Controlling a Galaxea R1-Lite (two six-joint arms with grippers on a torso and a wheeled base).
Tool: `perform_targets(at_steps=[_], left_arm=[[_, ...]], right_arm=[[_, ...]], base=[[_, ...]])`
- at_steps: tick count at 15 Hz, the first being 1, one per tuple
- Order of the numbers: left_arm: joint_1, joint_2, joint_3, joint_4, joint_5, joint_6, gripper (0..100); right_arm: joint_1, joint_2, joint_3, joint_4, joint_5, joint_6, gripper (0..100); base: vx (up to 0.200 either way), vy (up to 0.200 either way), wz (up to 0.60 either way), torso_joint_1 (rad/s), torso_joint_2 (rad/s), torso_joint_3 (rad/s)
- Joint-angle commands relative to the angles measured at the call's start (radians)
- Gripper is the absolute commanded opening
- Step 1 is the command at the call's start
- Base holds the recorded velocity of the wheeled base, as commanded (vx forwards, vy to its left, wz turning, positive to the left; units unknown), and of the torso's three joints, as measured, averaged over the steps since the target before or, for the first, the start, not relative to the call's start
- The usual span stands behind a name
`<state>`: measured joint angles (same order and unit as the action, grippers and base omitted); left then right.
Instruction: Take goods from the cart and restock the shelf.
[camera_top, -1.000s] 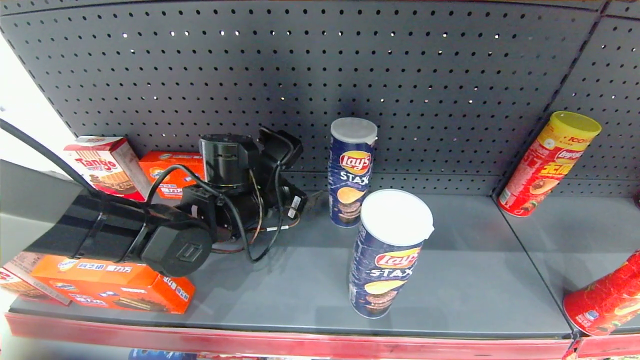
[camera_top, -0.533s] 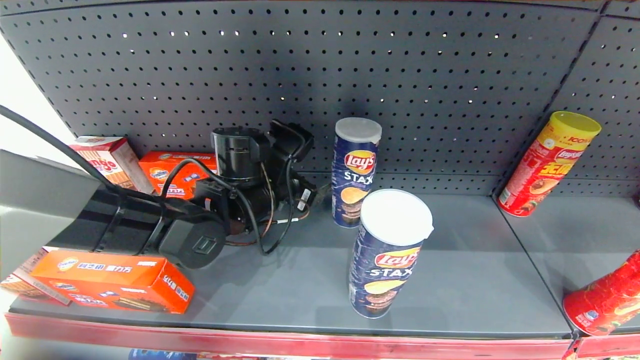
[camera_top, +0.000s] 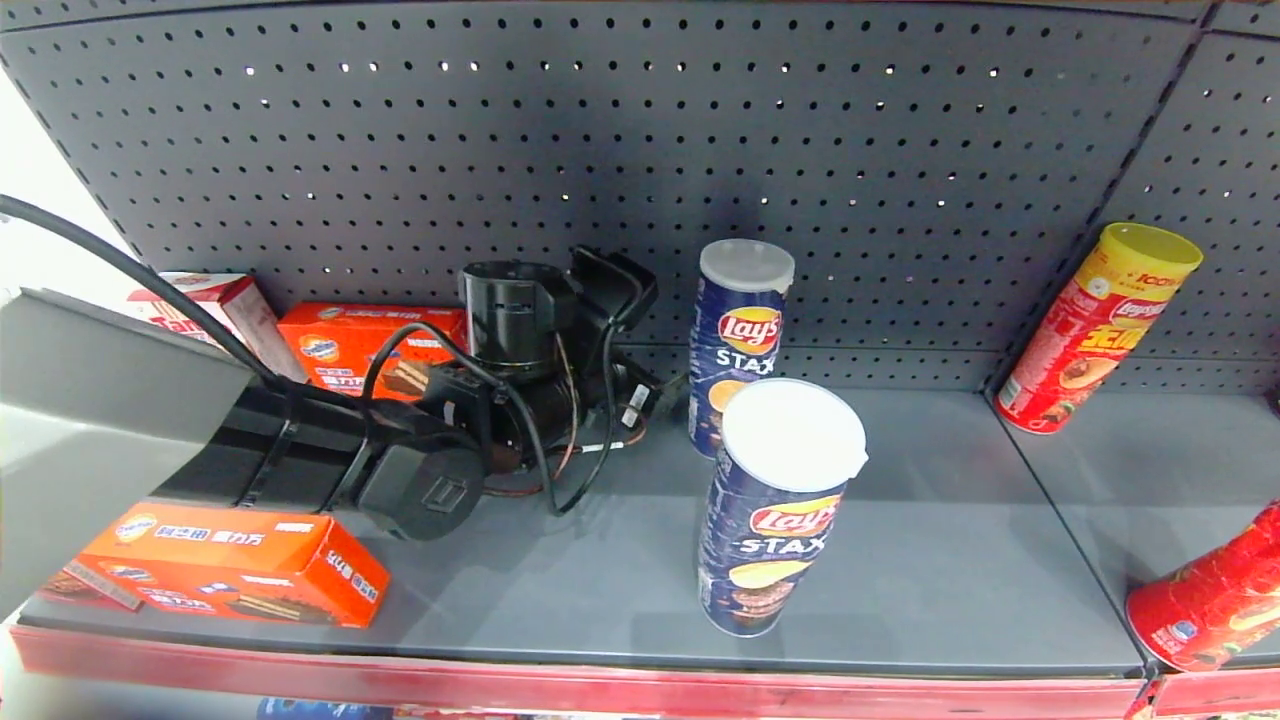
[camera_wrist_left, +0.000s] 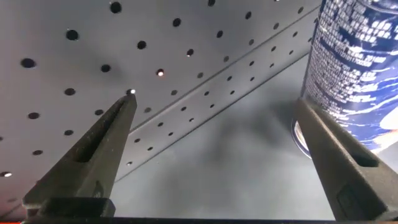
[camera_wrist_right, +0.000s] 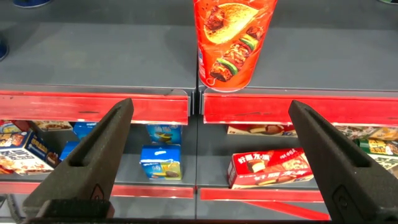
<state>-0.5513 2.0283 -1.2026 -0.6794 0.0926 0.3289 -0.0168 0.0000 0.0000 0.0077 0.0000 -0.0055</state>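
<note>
Rear blue can (camera_top: 742, 335) stands upright near the shelf's (camera_top: 950, 570) back edge behind front blue can (camera_top: 775, 520), left gripper (camera_wrist_left: 217, 102) spread, one finger just beside it, right gripper (camera_wrist_right: 211, 104) spread, empty; this placement judged nearly complete, further restocking outstanding

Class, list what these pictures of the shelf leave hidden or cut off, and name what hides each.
- Head view: base of the rear blue can, behind the front blue can.
- Head view: part of the near red can, past the right edge.
- Head view: much of the wafer box, behind the left arm.
- Right wrist view: top of the red tub, past the edge.
</note>
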Motion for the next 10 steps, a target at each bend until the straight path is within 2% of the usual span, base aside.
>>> perform_targets(at_steps=[1, 5, 7, 9, 10], left_arm=[[-0.001, 0.004, 0.012, -0.002, 0.001, -0.004, 100], [0.011, -0.065, 0.017, -0.011, 0.022, -0.007, 100], [0.045, -0.154, 0.051, -0.006, 0.024, -0.001, 100], [0.059, -0.240, 0.143, -0.011, 0.053, 0.010, 100], [0.051, -0.361, 0.281, -0.009, 0.078, 0.016, 100]], right_arm=[[0.000, 0.002, 0.000, 0.000, 0.000, -0.001, 100], [0.000, 0.002, 0.000, 0.000, 0.000, -0.001, 100], [0.000, 0.002, 0.000, 0.000, 0.000, -0.001, 100], [0.000, 0.002, 0.000, 0.000, 0.000, -0.001, 100], [0.000, 0.000, 0.000, 0.000, 0.000, 0.001, 100]], base=[[0.000, 0.000, 0.00, 0.000, 0.00, 0.000], [0.000, 0.000, 0.00, 0.000, 0.00, 0.000], [0.000, 0.000, 0.00, 0.000, 0.00, 0.000], [0.000, 0.000, 0.00, 0.000, 0.00, 0.000], [0.000, 0.000, 0.00, 0.000, 0.00, 0.000]])
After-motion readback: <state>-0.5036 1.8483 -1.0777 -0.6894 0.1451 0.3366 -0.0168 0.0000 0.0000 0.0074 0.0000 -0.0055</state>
